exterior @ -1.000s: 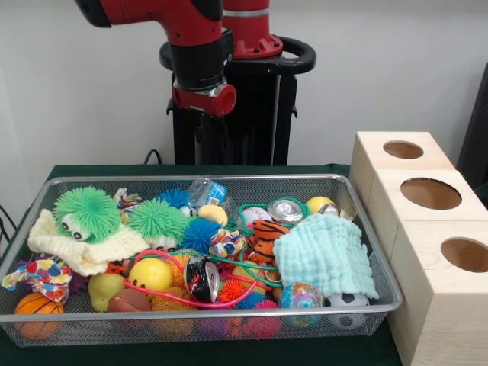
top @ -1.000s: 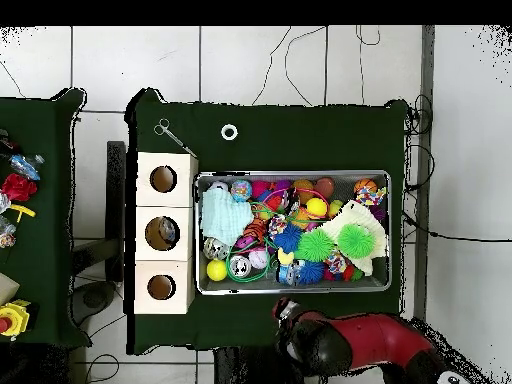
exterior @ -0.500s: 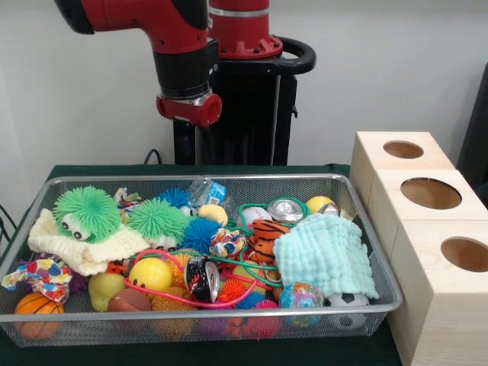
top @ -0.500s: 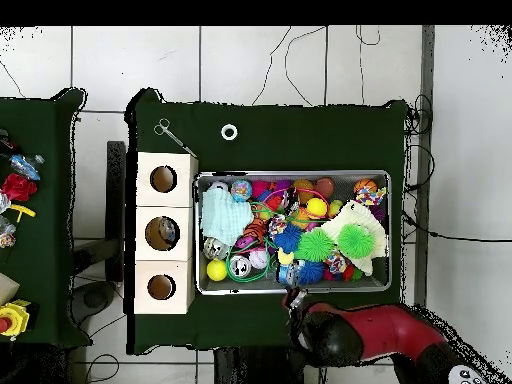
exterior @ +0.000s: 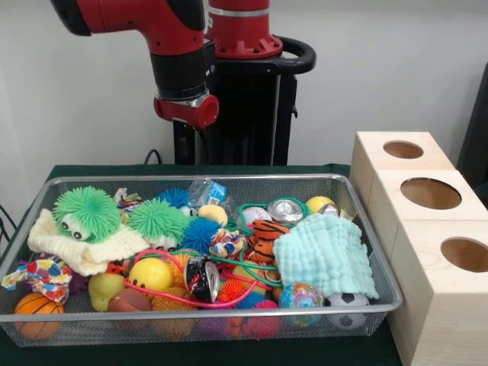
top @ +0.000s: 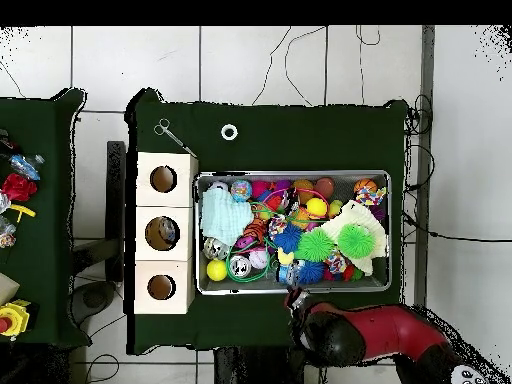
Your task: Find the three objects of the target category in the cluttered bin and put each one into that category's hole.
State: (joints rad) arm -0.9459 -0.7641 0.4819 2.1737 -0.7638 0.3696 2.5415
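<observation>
The bin point(exterior: 229, 179) is a silvery wire-mesh basket on the green table, full of toys. It holds a mint cloth point(exterior: 324, 252), a green fuzzy toy with eyes point(exterior: 85, 213) on a cream knit cloth, a yellow smiley ball point(exterior: 150, 273), a small basketball point(exterior: 34, 305) and a soccer ball point(exterior: 347, 301). The bin also shows in the overhead view point(top: 290, 173). My gripper point(exterior: 187, 111) hangs at the end of the red arm, above the table behind the bin's far rim, touching nothing. In the overhead view the gripper point(top: 293, 298) is just outside the bin's lower rim.
Three pale wooden boxes point(exterior: 427, 229), each with a round hole on top, stand in a row to the right of the bin. In the overhead view the boxes point(top: 140, 232) are left of the bin. A white ring point(top: 229, 132) and a metal tool point(top: 170, 133) lie on the cloth.
The arm's end has swung to the left in the front view and sunk a little. The toys in the bin have not moved.
</observation>
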